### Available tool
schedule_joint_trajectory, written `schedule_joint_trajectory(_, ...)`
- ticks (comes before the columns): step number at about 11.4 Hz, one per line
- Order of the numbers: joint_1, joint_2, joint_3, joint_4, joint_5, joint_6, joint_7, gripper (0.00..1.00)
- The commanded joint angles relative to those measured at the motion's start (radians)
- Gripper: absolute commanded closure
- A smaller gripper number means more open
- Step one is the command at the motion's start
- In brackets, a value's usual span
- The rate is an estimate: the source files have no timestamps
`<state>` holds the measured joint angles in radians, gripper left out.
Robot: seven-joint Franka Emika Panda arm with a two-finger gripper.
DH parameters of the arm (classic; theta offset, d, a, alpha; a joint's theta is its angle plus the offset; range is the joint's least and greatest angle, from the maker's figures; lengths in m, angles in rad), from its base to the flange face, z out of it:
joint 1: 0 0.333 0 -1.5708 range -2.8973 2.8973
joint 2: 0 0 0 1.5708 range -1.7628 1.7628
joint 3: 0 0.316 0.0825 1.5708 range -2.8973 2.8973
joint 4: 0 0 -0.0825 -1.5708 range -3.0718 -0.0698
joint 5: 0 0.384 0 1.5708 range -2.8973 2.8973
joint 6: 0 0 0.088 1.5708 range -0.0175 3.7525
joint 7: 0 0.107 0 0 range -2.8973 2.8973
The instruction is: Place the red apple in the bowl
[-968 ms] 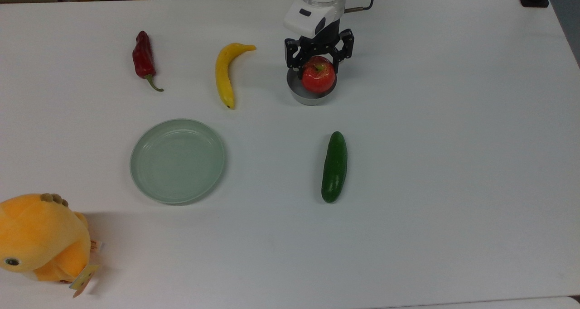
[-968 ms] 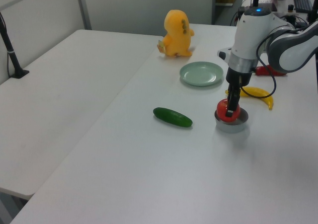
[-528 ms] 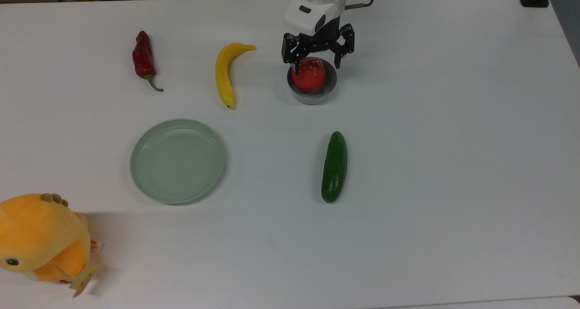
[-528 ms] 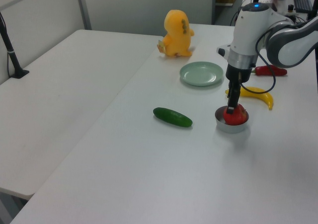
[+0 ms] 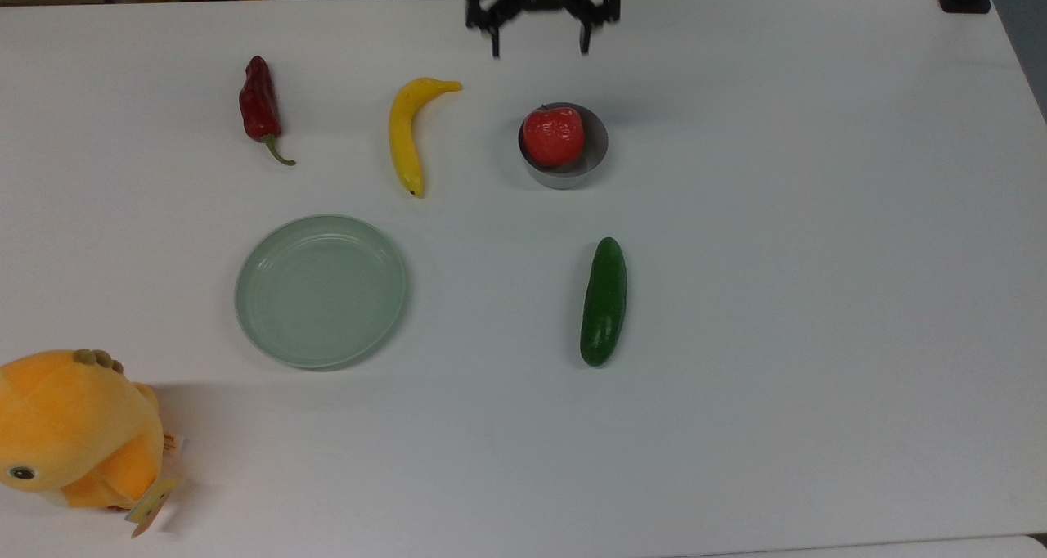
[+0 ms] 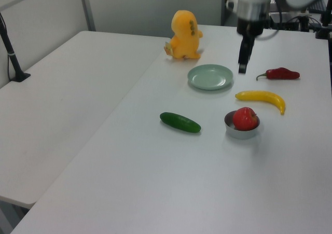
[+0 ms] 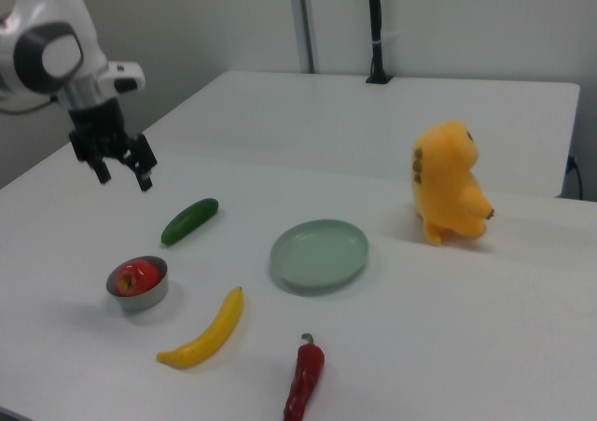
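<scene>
The red apple (image 5: 554, 136) (image 6: 245, 118) (image 7: 137, 276) rests inside the small grey bowl (image 5: 597, 150) (image 6: 239, 133) (image 7: 155, 291) on the white table. My gripper (image 5: 539, 47) (image 6: 242, 67) (image 7: 123, 176) hangs high above the table, well clear of the bowl, with its fingers spread apart and nothing between them. In the top view it sits at the upper edge, beyond the bowl.
A yellow banana (image 5: 406, 131) and a dark red chili pepper (image 5: 259, 106) lie to the top view's left of the bowl. A pale green plate (image 5: 321, 290) and a cucumber (image 5: 604, 301) lie nearer. An orange plush toy (image 5: 69, 431) sits at the top view's bottom left corner.
My gripper opened, left the red apple in the bowl, then rose up and away from the bowl. The apple settled lower inside the bowl.
</scene>
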<state>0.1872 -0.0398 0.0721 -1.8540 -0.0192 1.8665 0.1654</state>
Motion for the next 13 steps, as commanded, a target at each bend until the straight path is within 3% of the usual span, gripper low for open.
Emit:
schedule_joint_trajectory(1,-0.014,-0.021,-0.052,0.182,0.025,-0.203,0.109,0.00)
schedule_joint_trajectory(3,-0.017,-0.034,-0.096,0.248,0.030,-0.265,0.108,0.00)
schedule_joint_trajectory(6,-0.063,-0.022,-0.100,0.245,0.035,-0.253,0.053,0.00)
schedule_joint_trajectory(9,-0.100,0.014,-0.100,0.240,0.044,-0.158,-0.145,0.00)
schedule_joint_trajectory(13,-0.111,0.026,-0.100,0.220,0.096,-0.121,-0.173,0.00)
